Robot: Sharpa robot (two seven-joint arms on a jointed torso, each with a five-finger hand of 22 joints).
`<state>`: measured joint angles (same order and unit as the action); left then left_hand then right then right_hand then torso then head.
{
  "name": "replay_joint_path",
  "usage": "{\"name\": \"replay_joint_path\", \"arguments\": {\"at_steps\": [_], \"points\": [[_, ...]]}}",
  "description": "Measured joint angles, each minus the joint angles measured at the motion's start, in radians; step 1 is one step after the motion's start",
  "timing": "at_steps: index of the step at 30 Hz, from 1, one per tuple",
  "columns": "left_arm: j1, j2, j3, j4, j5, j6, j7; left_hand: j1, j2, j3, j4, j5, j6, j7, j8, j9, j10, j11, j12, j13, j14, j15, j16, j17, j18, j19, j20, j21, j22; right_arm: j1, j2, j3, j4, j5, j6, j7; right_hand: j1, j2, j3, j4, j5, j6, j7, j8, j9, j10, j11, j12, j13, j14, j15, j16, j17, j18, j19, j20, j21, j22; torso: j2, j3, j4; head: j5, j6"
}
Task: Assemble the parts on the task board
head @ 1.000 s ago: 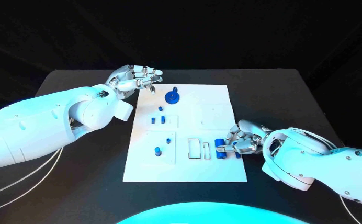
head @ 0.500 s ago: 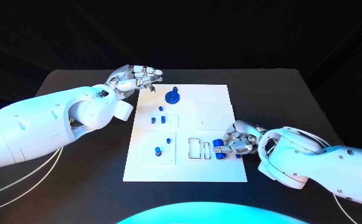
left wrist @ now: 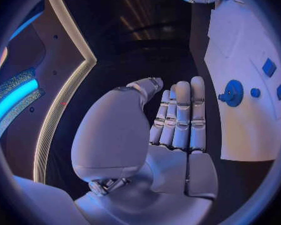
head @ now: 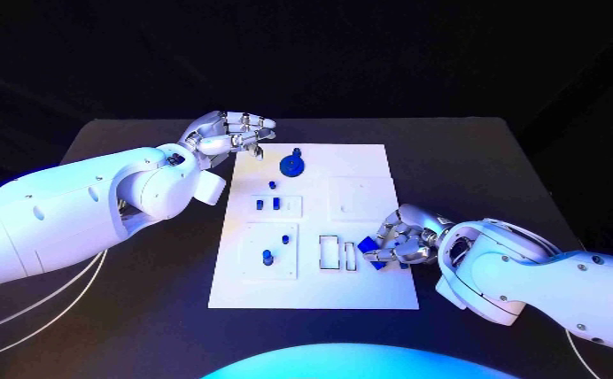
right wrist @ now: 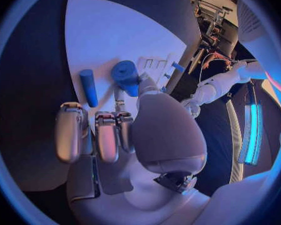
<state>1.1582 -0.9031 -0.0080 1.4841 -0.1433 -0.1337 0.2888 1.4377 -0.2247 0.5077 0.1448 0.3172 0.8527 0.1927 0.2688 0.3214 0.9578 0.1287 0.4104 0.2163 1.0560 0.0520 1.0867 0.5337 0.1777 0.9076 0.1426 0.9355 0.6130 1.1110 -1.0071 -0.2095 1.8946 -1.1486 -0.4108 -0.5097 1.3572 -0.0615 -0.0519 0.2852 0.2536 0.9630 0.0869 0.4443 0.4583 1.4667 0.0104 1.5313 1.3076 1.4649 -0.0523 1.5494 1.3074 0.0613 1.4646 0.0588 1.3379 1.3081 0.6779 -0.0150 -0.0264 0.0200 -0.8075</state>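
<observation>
- Dark surface [head: 473, 158]; white board [head: 364, 166] mid-table.
- Right hand [head: 402, 237] fingers pinch a blue cylinder [right wrist: 126, 76] at the board's near right edge.
- Left hand [head: 230, 134] fingers curled, empty, off the board's far corner.
- Gear [head: 292, 165] and pegs [head: 267, 257] look seated; the cylinder, probably more, remains.

The right hand [head: 404, 239] covers part of the blue parts [head: 370, 250] at the board's [head: 364, 286] edge beside it, and its fingertips pinch one. In the right wrist view the thumb hides the base of the blue cylinder [right wrist: 125, 76]. The left hand's [head: 233, 134] fingertips hold nothing.
</observation>
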Motion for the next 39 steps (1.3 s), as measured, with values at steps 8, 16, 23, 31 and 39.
{"name": "replay_joint_path", "arguments": {"at_steps": [8,16,23,31,39], "points": [[0.000,0.003,0.000,-0.003,0.000,0.000,0.000,0.000,0.000,0.000,0.000,0.000,0.000,0.000,0.000,0.000,0.000,0.000,0.000,0.000,0.000,0.000,0.000,0.000,0.000,0.000,0.000,0.000,0.000,0.038,-0.003,0.001,0.032,0.124,-0.034,0.011,0.004,0.001,0.003,-0.002,-0.001,0.001,0.001,0.001,0.000,0.000,0.000,0.000,0.000,0.000,0.000,0.000,0.000,0.000,0.003,-0.003,0.000,0.000,0.000,-0.0007,0.0003,0.000,0.003],[0.000,0.003,0.000,-0.004,0.000,0.000,0.000,0.000,0.000,0.000,0.000,0.000,0.000,0.000,0.000,0.000,0.000,0.000,0.000,0.000,0.000,0.000,0.000,0.000,0.000,0.000,0.000,0.000,0.000,0.050,0.010,0.001,0.044,0.204,-0.044,0.024,-0.006,0.004,0.001,0.005,-0.002,0.004,0.004,0.001,0.000,0.000,0.000,0.000,0.000,0.000,0.000,0.000,0.000,0.000,0.003,-0.003,0.000,0.000,0.000,-0.0016,0.0012,0.002,0.006],[0.000,0.003,0.000,-0.004,0.001,0.000,0.000,0.000,0.000,0.000,0.000,0.000,0.000,0.000,0.000,0.000,0.000,0.000,0.000,0.000,0.000,0.000,0.000,-0.001,0.000,0.000,0.000,0.000,-0.002,0.051,0.050,0.001,0.024,0.233,-0.043,0.025,-0.059,0.018,-0.007,0.009,-0.002,0.006,0.006,0.005,0.001,0.000,0.000,0.000,0.000,0.000,0.000,0.000,0.001,0.000,0.003,-0.003,0.000,0.000,0.000,-0.0023,0.0012,0.004,0.006],[0.000,0.003,0.000,-0.004,0.001,0.000,0.000,0.000,0.000,0.000,0.000,0.000,0.000,0.000,0.000,0.000,0.000,0.000,0.000,-0.001,0.000,0.000,0.000,-0.001,0.000,0.000,0.000,0.000,-0.002,0.049,0.098,0.001,-0.004,0.238,-0.039,0.020,-0.085,0.026,-0.017,0.008,-0.002,0.015,0.004,0.010,0.006,0.000,0.000,0.000,0.000,0.004,-0.003,0.000,0.001,0.000,0.003,-0.003,0.000,0.000,0.000,-0.0021,0.0017,0.005,0.005],[0.000,0.003,0.000,-0.004,0.001,0.000,0.000,0.000,0.000,0.000,0.000,0.000,0.000,0.000,0.000,0.000,0.000,0.000,0.000,-0.001,0.000,0.000,0.000,-0.001,0.000,0.000,0.000,0.000,-0.002,0.043,0.126,0.001,-0.018,0.234,-0.021,0.010,-0.092,0.025,-0.021,0.010,-0.002,0.023,-0.001,0.011,0.003,-0.004,-0.003,0.000,0.000,0.004,-0.003,0.000,0.000,0.000,0.003,-0.003,-0.004,0.000,0.000,-0.0017,0.0015,0.008,0.002]]}}
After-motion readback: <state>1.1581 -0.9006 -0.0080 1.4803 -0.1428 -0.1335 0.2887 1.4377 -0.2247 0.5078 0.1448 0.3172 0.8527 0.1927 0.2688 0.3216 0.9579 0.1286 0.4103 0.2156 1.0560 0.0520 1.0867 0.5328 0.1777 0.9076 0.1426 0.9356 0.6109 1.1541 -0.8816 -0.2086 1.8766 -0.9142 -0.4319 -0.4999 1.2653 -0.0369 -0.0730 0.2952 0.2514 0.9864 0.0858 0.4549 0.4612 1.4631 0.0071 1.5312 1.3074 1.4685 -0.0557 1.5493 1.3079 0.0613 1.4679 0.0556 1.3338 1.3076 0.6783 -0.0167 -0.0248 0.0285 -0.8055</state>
